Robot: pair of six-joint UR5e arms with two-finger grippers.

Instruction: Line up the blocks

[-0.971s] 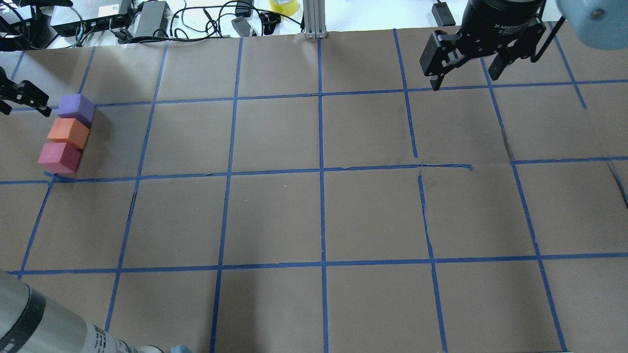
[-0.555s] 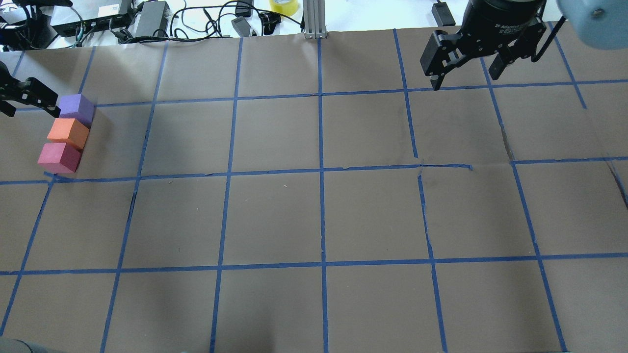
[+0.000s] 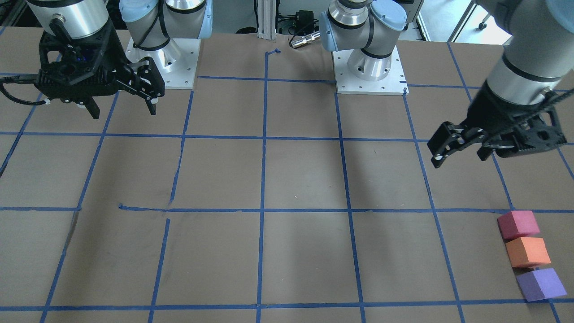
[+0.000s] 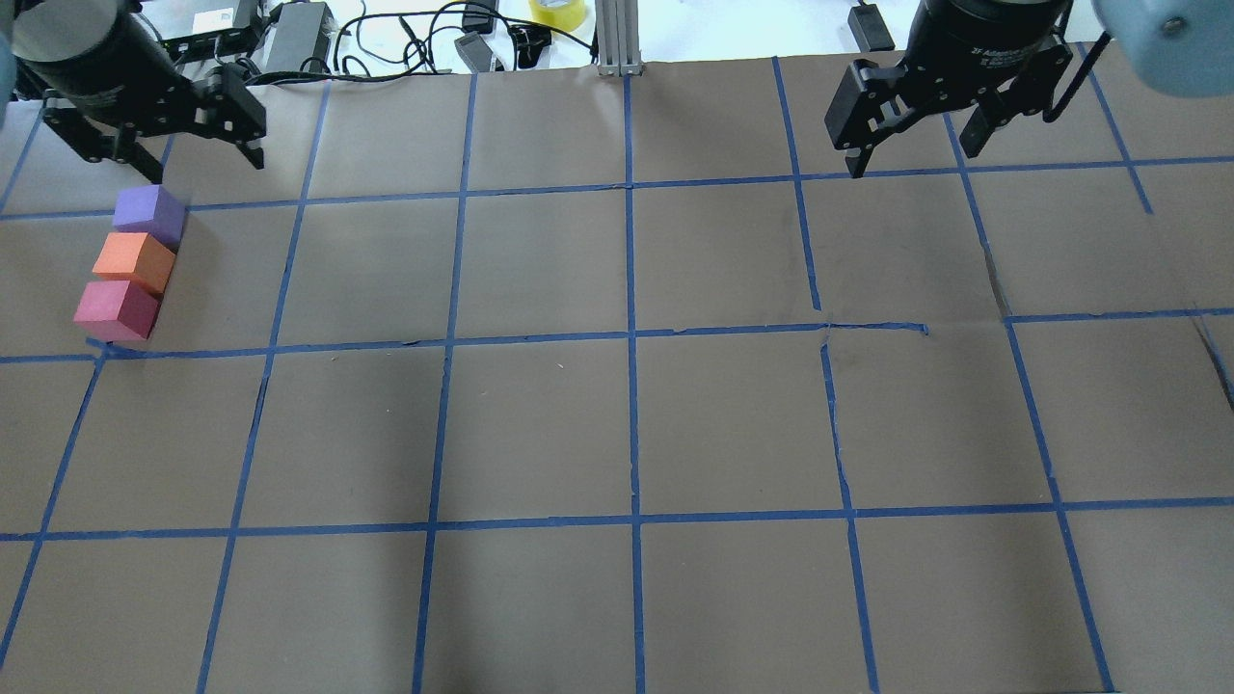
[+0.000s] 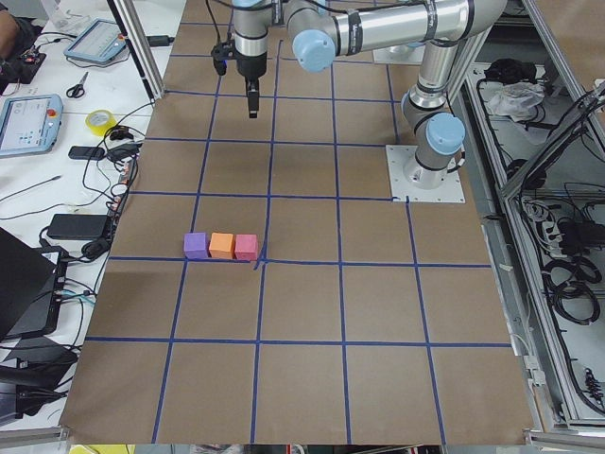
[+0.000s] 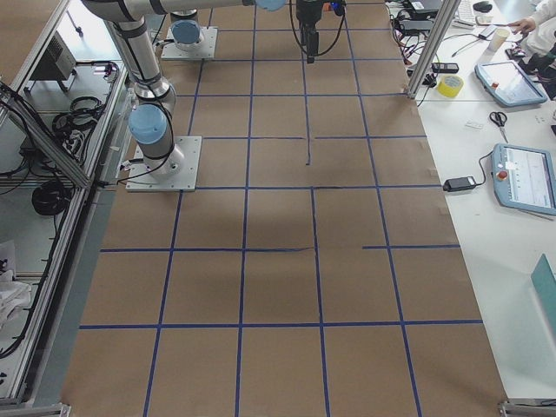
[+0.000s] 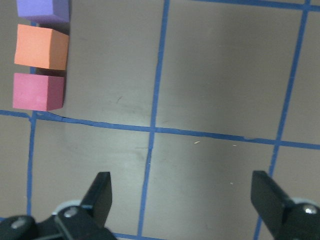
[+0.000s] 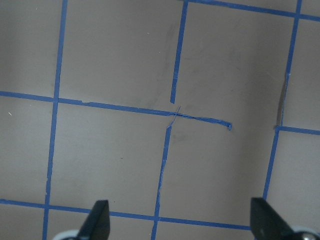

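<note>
Three blocks lie touching in a short row at the table's left end: purple [image 4: 147, 214], orange [image 4: 133, 260] and red-pink [image 4: 116, 308]. They also show in the front view as red-pink [image 3: 518, 224], orange [image 3: 528, 252] and purple [image 3: 540, 284], and in the left wrist view as purple [image 7: 42, 9], orange [image 7: 41, 47] and red-pink [image 7: 38, 91]. My left gripper [image 4: 205, 164] is open and empty, raised above the table beyond the purple block. My right gripper [image 4: 911, 159] is open and empty, high over the far right.
Brown paper with a blue tape grid [image 4: 631, 337] covers the table. Cables, power bricks and a yellow tape roll [image 4: 557, 12] lie past the far edge beside an aluminium post [image 4: 617, 39]. The arm bases [image 3: 367, 67] stand at the robot's side.
My left gripper has moved from the table's left edge beside the purple block to beyond it and rightward. The left forearm has left the lower left corner. Blocks and right gripper are unmoved.
</note>
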